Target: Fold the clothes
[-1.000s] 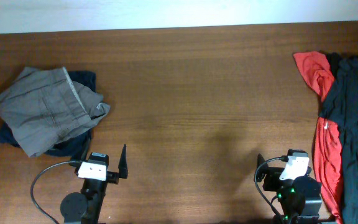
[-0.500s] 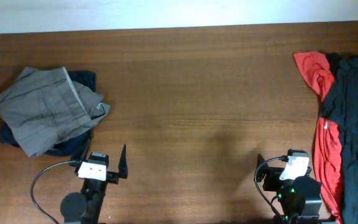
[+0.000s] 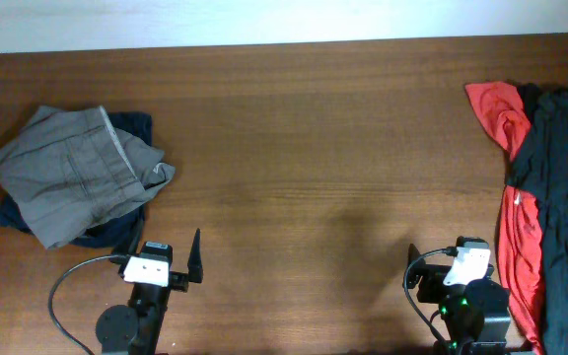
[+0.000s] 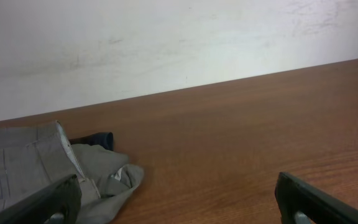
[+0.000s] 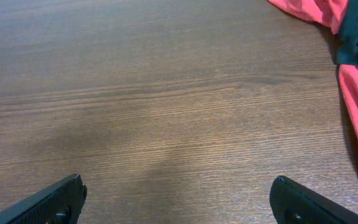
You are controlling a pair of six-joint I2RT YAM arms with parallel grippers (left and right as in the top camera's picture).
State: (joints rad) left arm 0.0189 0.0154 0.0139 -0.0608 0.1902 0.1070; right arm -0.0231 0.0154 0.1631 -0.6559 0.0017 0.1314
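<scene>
1 heap of grey trousers (image 3: 72, 177) lies ahead-left of the wide-spread left claw (image 4: 179, 193).

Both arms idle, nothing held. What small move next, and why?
Probably reach the right gripper toward the red top: it lies crumpled with the black top at the right edge, nearest that open, empty gripper; the trousers at left already look folded.

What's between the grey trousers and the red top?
Nothing. Between the trousers and the red top there is only bare table, as the overhead view shows.
</scene>
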